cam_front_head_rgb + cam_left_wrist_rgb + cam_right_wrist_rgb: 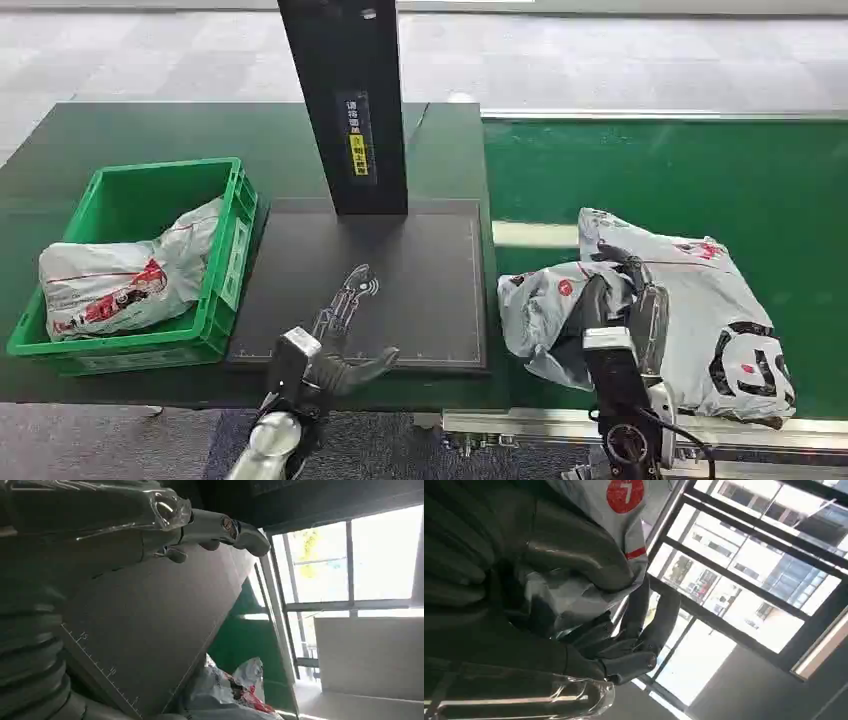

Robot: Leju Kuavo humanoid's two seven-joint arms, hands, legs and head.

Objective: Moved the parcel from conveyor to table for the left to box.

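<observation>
On the green belt point(700, 170) beside the desk point(150, 130), the right robot hand point(625, 290) grips the grey parcel point(700, 300), while the left robot hand point(345, 345) hangs open and empty over the dark mat point(420, 260), near the green box point(140, 200).

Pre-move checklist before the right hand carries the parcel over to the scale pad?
1. Right hand grips the grey parcel: ok, fingers wrap a fold in the right wrist view.
2. Parcel off the conveyor: not ok, it lies on the belt.
3. Black pad free to receive it: not ok, the left hand hovers over its near edge.
4. Left hand free: ok, fingers apart, holding nothing.
5. Green crate has room: ok, one bagged parcel inside.
6. Grip firm enough to lift: cannot tell.
</observation>
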